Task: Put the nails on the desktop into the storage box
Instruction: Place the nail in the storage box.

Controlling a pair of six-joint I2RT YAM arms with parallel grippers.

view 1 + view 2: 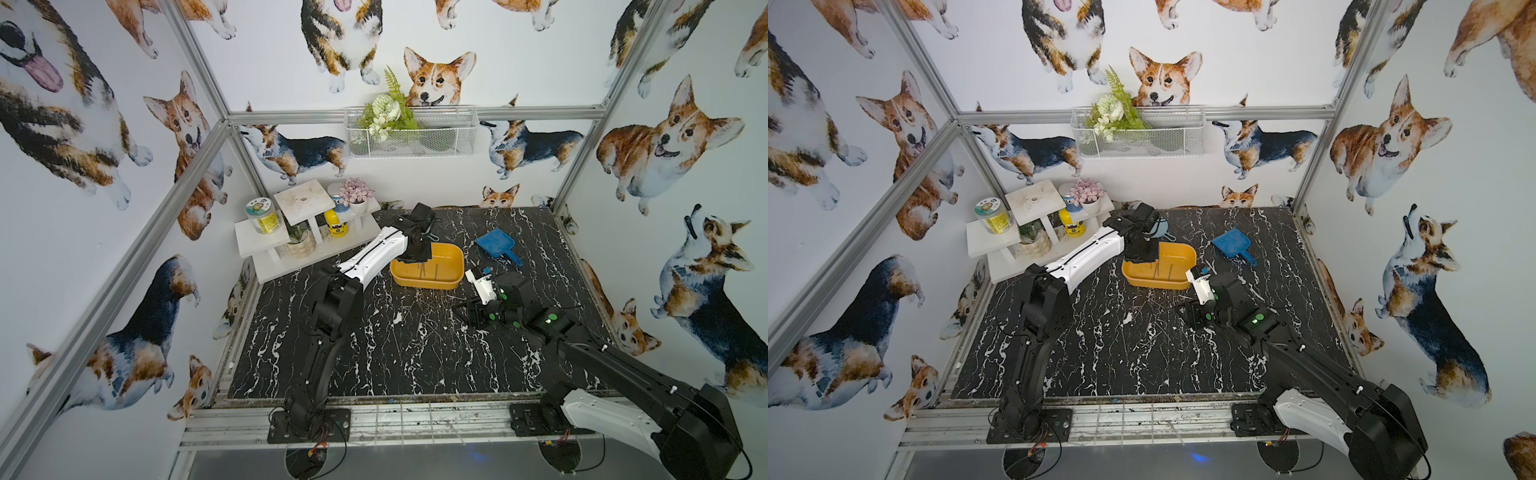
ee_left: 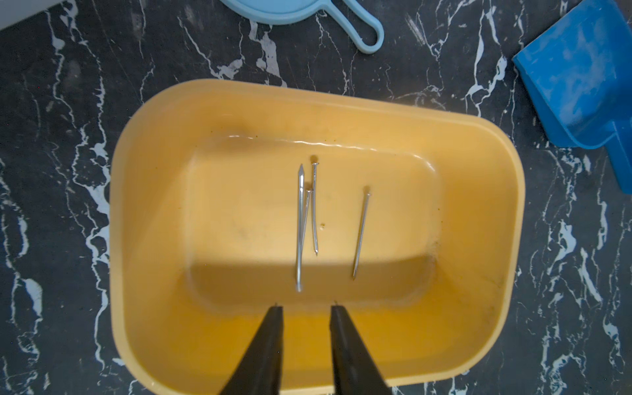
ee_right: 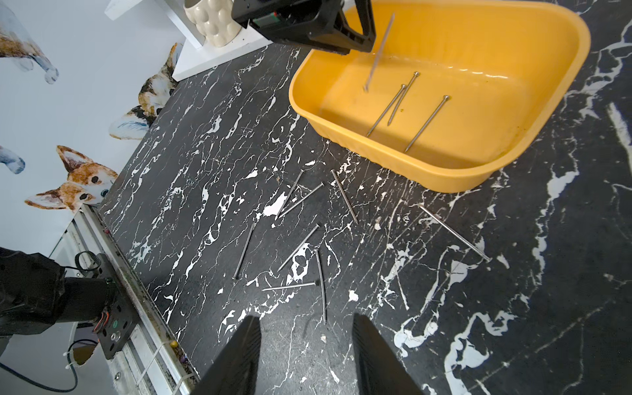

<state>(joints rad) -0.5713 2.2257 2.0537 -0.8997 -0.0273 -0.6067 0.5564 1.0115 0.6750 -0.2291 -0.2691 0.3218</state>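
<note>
The yellow storage box stands mid-desktop. My left gripper hovers over its left end, open with nothing between the fingers. Just under it a blurred nail is in the air, free of the black finger. Three nails lie on the box floor. My right gripper is open and empty, low over the desktop in front of the box. Several nails are scattered ahead of it.
A blue dustpan lies right of the box. A light-blue handled piece sits behind the box. A white tiered shelf with jars and pots fills the back left corner. A wire basket hangs on the back wall.
</note>
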